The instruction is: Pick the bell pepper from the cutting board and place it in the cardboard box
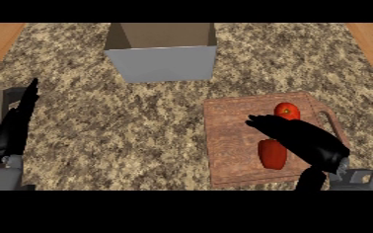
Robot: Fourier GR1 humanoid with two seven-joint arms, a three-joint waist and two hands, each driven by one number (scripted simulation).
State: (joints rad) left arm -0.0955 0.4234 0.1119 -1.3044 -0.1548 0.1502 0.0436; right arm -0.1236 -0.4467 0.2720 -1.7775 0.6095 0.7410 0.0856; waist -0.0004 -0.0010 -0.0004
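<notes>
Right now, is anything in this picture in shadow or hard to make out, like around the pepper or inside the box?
In the head view, the right hand covers part of the cutting board; a tomato shows above it, and the bell pepper shows almost whole below it. The cardboard box has an evenly lit front wall, and little of its inside shows. The left hand rests dark at the left edge.

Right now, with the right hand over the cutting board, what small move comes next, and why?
Probably lower the right hand onto the bell pepper and curl its fingers around it: the hand hovers over the cutting board holding nothing, and the cardboard box waits.
</notes>
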